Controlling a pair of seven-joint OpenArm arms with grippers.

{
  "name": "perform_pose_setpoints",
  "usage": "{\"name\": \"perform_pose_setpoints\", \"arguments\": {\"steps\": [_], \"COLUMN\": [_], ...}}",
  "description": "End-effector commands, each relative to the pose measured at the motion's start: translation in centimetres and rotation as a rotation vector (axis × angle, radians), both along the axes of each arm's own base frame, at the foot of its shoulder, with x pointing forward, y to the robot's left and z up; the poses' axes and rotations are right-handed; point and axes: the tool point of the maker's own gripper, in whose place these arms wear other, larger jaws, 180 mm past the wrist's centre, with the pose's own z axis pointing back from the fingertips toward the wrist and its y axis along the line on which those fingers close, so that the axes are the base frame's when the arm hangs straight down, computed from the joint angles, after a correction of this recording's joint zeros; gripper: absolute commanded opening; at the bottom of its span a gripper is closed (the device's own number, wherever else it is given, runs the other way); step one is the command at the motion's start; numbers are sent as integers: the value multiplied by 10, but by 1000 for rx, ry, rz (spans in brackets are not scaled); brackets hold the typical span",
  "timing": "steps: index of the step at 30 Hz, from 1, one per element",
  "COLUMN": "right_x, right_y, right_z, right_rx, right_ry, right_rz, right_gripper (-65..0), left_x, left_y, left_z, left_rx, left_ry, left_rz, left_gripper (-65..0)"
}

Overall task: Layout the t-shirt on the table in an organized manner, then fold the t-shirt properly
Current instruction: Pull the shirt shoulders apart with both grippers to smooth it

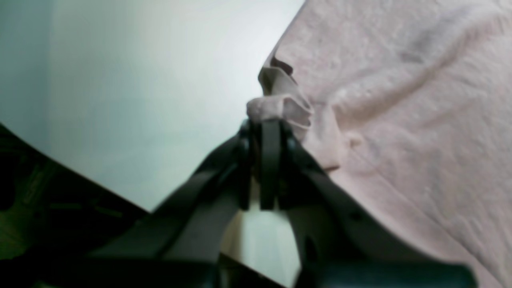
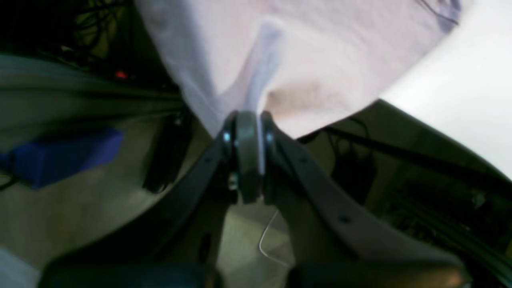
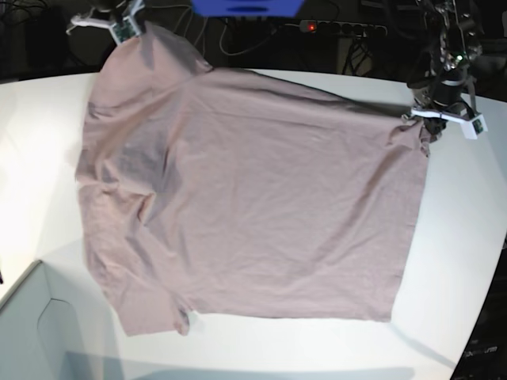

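T-shirt (image 3: 253,198), mauve-pink, spread across white table (image 3: 467,237); left gripper (image 1: 269,120) and right gripper (image 2: 247,116) each pinching a far corner, upper frame

The t-shirt (image 3: 253,198) lies spread over most of the tabletop (image 3: 467,237), reaching from the far edge nearly to the near edge. Its far left corner extends past the tabletop's far edge, where the right claw (image 3: 127,24) meets it. Its far right corner lies by the tabletop's far right edge, at the left claw (image 3: 432,119). A box corner (image 3: 32,332) sits at the near left corner.
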Motion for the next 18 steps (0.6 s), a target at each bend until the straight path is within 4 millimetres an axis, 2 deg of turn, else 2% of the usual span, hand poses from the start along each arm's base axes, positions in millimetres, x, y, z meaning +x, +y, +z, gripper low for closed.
{"name": "perform_pose_setpoints", "arguments": {"steps": [1, 5, 10, 18], "right_x": [-4, -4, 6, 1], "right_y": [8, 25, 22, 12], "right_z": [4, 3, 4, -1], "right_rx": [22, 55, 47, 11], "right_ry": [-5, 0, -21, 18], "right_rz": [4, 31, 28, 28], "right_gripper": [-650, -650, -650, -650], "left_x": [11, 14, 16, 19], "left_y": [6, 6, 6, 8], "left_z": [13, 16, 17, 19], "left_rx": [26, 28, 28, 31], "left_ry": [-49, -57, -63, -68], "left_rz": [-2, -4, -4, -3], "left_gripper": [-649, -649, -649, -649]}}
